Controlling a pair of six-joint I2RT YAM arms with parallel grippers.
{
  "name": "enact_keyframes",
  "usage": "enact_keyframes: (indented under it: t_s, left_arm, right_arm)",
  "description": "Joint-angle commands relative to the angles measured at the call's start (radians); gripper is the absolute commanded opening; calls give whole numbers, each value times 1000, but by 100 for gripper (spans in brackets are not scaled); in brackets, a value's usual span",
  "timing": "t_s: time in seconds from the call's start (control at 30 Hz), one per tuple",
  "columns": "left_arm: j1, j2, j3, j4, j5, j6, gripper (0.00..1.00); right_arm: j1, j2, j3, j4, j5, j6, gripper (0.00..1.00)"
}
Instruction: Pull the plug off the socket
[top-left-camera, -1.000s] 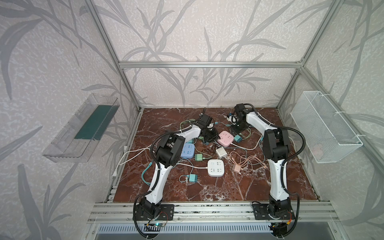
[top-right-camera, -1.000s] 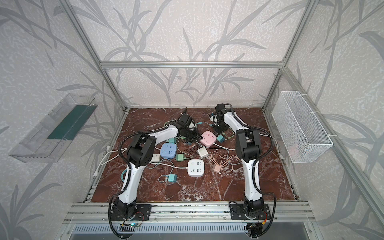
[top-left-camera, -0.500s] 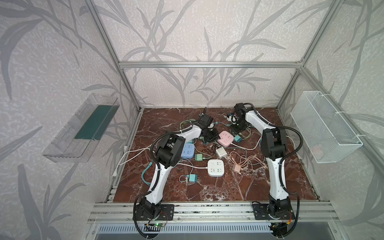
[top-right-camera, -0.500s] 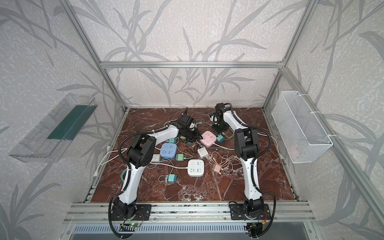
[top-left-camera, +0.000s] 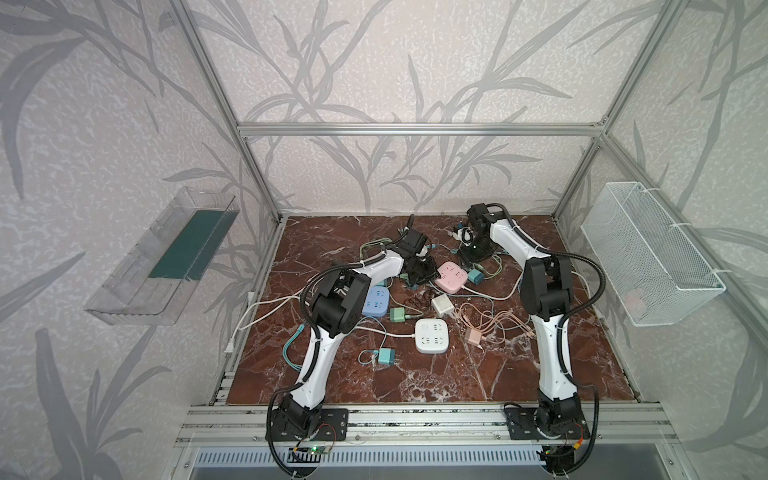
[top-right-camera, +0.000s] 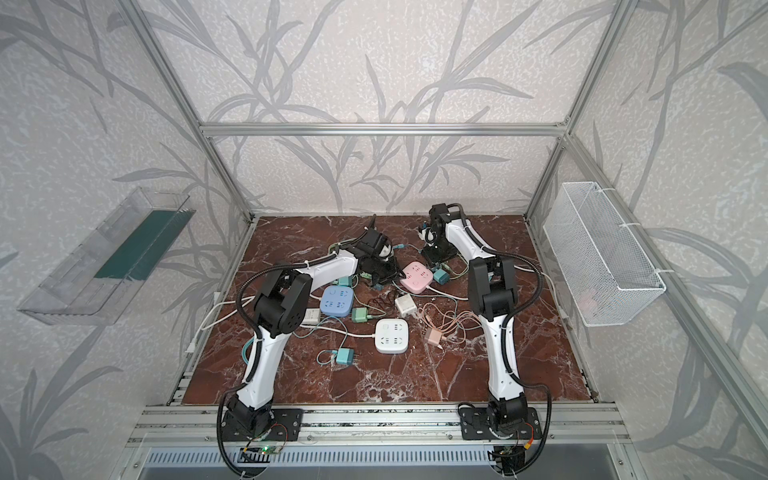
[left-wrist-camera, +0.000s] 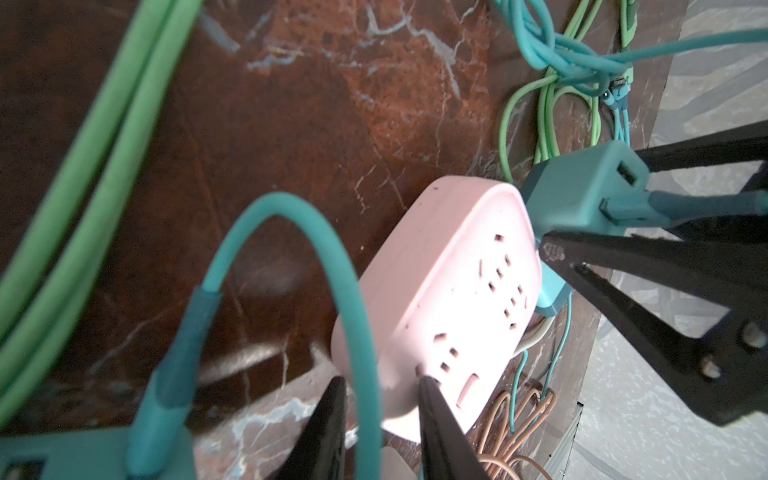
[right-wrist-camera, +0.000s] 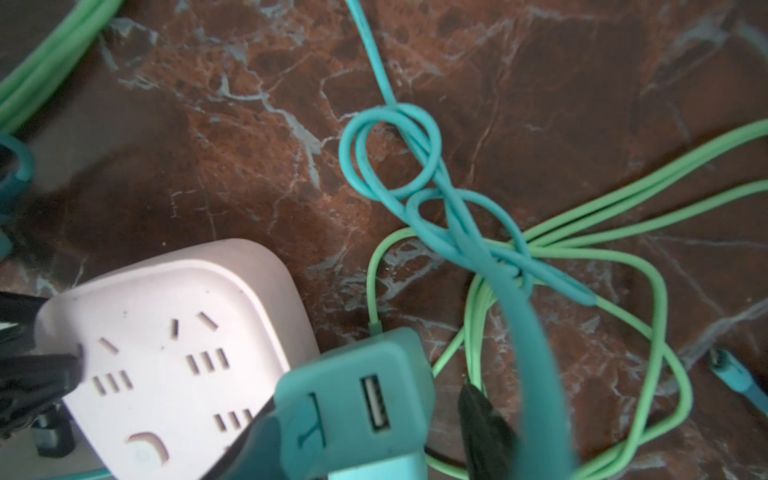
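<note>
We judged the pull itself done. Every slot we could see on the face of the pink socket was empty, and the teal plug leaned against the socket's right edge rather than sitting in it. Its prongs were hidden, so we could not confirm they were fully free. The socket lay on the bench, far of the middle, between the two arms.

The right claw straddled the plug with its jaws apart. A strip of bench showed between the plug's side and one finger, so we read the hold as loose, not clamped. The left claw was narrow, nearly closed, with one fingertip on the socket's left rim. A loop of teal cable ran through its small gap; whether it pinched that cable we could not tell. What remained, in our view, was for the right claw to clear the plug and both arms to back away.

The socket was a flat slab of matte pink plastic with rounded corners and a few dark specks. The plug was a blocky teal cube with softened edges and a USB port on its face. The cables looked rubbery and round, the teal one knotted among thinner green cables. The bench was glossy red-brown marble with pale veins.
</note>
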Motion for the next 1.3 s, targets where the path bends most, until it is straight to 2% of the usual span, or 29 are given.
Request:
enact_keyframes:
  t_s: [0.0, 0.47, 0.6, 0.7, 0.8, 0.93, 1.07, 1.17, 1.27]
  left_arm:
    - [-2, 14, -48, -148, -85, 25, 31]
    - [1, -60, -37, -176, -107, 42, 32]
    - [0, -94, -39, -181, -116, 48, 33]
    - [0, -133, -53, -172, -127, 57, 35]
    - [1, -173, -63, -173, -149, 72, 38]
    - [0, -223, -70, -176, -179, 98, 45]
    - [-2, -276, -95, -131, -201, 123, 52]
    - [-2, -331, -144, -73, -235, 128, 57]
    - [-2, -380, -186, -38, -279, 137, 64]
  right_arm:
    - [-2, -49, 18, -25, -12, 18, 65]
    - [-4, -181, -24, 29, -63, 62, 73]
    - [-5, -236, -97, 88, -62, 72, 73]
    - [-12, -325, -232, 205, -68, 79, 73]
    - [-21, -452, -437, 377, -67, 78, 73]
    - [-40, -673, -763, 718, -27, 85, 75]
    - [-67, -884, -1118, 1119, 8, 77, 83]
    - [-94, -974, -1310, 1330, 55, 90, 89]
    - [-126, -1014, -1417, 1414, 72, 111, 89]
